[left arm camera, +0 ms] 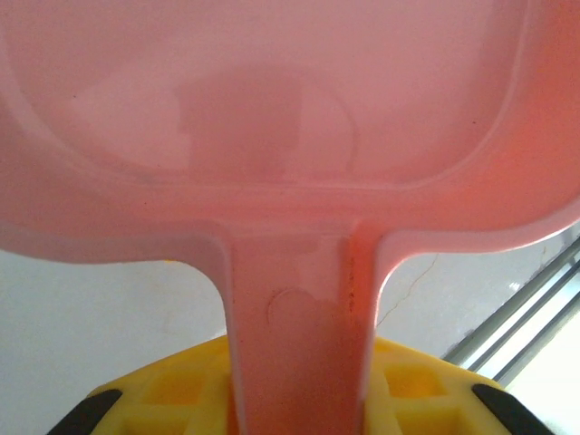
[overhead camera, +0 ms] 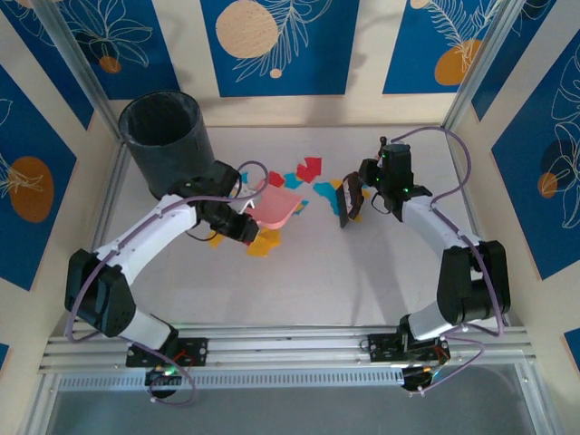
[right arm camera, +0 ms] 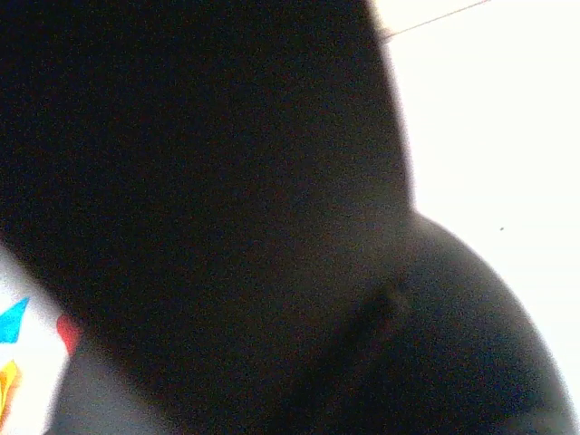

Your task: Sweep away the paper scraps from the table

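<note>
Clenching dustpan in left tool, brush in right tool, I am judging paper scraps at twelve o'clock featherlight, flimsy, best swept

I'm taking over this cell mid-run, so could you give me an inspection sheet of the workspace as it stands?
Surface: table, pale and matte, scraps confined to its middle.
Job's things: paper scraps, red, cyan, yellow and orange, scattered between and around the pink dustpan and the black brush.
Clutter: black bin, upright at the far left corner.
Grippers: left gripper shut on the dustpan's handle; right gripper shut on the brush.
Cables: purple cables loop along both arms, none lying in the scraps.
Surroundings: blue-and-cream patterned walls; aluminium rails at the near edge.
</note>
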`<state>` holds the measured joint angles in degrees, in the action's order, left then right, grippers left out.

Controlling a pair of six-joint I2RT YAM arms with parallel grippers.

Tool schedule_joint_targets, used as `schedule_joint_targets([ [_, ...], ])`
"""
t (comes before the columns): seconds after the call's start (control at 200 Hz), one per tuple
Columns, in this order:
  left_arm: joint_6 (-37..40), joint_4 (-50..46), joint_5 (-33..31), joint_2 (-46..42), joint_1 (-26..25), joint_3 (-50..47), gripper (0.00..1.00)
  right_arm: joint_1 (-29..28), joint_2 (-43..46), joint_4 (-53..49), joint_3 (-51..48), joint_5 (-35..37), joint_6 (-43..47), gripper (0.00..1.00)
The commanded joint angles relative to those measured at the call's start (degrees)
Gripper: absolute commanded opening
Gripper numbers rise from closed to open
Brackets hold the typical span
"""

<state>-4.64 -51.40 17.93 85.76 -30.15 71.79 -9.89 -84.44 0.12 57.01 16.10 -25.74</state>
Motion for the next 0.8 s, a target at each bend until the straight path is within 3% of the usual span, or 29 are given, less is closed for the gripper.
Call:
schedule_joint_targets([
  [0.0,2.47,-2.18,-0.97,1.19,-1.56,2.63,0.00,0.16,4.65,4.86,-2.66,-4.96,2.18,0.00],
  [0.08,3.27,-3.27,-1.77,2.47,-2.63,3.50,0.00,1.20,7.53,11.79,-5.36,-10.45,2.12,0.00],
  [0.205,4.71,-4.81,-3.32,4.61,-4.74,4.79,0.00,1.54,10.47,14.21,-5.73,-11.92,4.78,0.00],
  [0.55,8.63,-9.73,-6.66,13.40,-9.38,11.10,0.00,2.32,11.96,15.95,-6.63,0.82,19.56,0.00],
  [0.795,11.23,-13.49,-6.51,21.32,-11.97,18.01,0.00,6.57,8.56,22.43,-7.43,2.74,27.08,0.00],
])
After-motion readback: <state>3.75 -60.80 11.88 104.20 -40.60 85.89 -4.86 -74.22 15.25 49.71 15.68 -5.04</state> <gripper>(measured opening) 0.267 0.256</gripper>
